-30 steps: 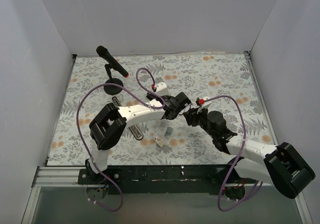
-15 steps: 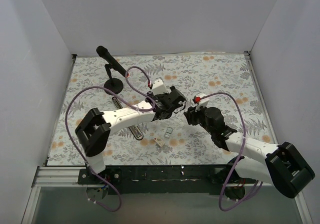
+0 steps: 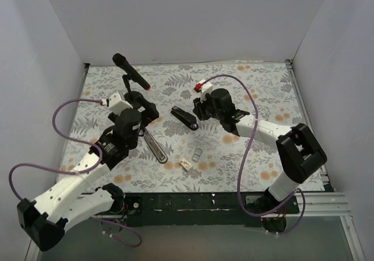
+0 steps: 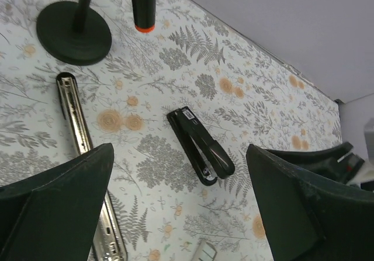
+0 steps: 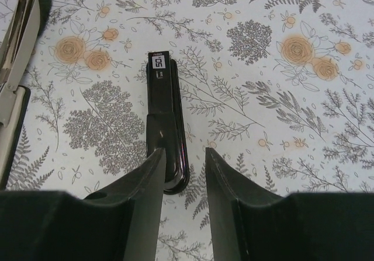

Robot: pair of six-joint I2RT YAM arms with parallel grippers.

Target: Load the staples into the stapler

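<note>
The stapler lies in one piece on the floral mat. A long silver metal rail is on the left, and the black stapler lies to the right. A small grey staple block and a whitish box sit nearer the front. My left gripper hangs wide open above the mat, holding nothing. My right gripper hovers over the near end of the black stapler, its jaws partly apart and not clamped on it.
A black microphone on a round stand stands at the back left, close to the left gripper. White walls enclose the mat on three sides. Purple cables loop beside both arms.
The left gripper has opened wide and drawn back to the left. The right gripper has swung up and left over the black stapler, its jaws narrowing. That stapler now lies on the mat.
</note>
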